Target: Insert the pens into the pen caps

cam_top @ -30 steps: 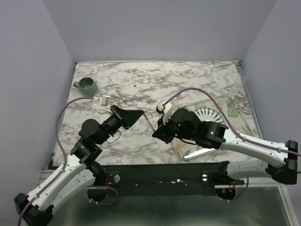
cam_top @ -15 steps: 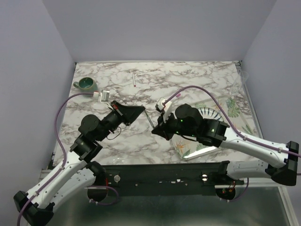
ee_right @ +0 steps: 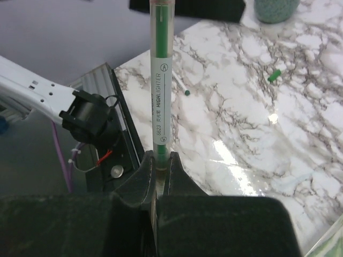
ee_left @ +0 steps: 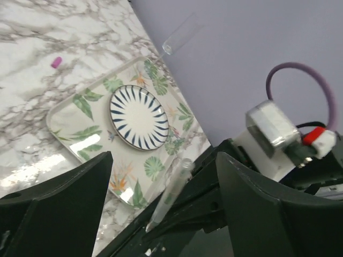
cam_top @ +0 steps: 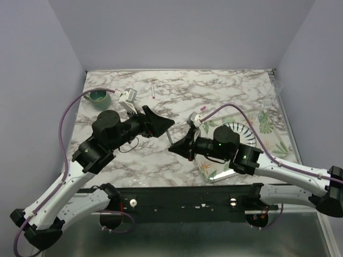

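Your right gripper (ee_right: 159,159) clenches the green pen (ee_right: 161,80), top end cut off; left gripper (ee_left: 163,160) released. Only the right wrist view shows you the green cap (ee_right: 275,76), toward that view's upper right

Grey-veined white marble tabletop (cam_top: 230,88), cream rectangular tray (ee_left: 80,107) printed with green leaves, round plate (ee_left: 139,118) rayed navy on white, clear plastic highlighter pen (ee_right: 161,80) cored green, tiny pink cap (ee_left: 56,62) upper left.
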You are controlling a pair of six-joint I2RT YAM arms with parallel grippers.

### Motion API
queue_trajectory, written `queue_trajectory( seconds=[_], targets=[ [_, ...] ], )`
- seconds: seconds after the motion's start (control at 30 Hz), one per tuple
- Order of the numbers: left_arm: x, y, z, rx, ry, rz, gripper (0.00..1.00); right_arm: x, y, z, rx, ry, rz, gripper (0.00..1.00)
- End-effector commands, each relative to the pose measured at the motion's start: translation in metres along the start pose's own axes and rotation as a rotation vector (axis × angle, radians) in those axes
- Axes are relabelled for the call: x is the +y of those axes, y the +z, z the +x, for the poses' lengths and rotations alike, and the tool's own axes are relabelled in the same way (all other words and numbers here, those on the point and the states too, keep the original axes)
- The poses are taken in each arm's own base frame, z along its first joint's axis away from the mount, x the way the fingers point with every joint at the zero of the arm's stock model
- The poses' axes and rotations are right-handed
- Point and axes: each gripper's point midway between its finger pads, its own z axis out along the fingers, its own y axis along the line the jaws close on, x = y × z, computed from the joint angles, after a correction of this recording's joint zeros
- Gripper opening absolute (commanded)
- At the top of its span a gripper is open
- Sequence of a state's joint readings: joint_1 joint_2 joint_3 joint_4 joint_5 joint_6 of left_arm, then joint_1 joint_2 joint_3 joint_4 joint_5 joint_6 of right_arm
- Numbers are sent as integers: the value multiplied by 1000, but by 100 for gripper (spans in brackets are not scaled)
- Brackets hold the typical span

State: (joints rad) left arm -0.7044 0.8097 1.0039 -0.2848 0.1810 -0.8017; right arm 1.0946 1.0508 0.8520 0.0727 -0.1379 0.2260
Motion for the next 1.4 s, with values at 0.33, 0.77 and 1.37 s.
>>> queue_trajectory(
  seconds=[0.33, 0.77, 1.37],
  targets=[
    [107, -92, -35, -306, 158, -582, 99, -106, 43, 164, 411, 300, 596, 7],
    [168, -174, -28, -550, 113, -853, 99, -164, 56, 223, 588, 426, 902, 14],
    [175, -152, -15, -450, 120, -865, 99, -162, 48, 223, 587, 464, 933, 36]
  ],
)
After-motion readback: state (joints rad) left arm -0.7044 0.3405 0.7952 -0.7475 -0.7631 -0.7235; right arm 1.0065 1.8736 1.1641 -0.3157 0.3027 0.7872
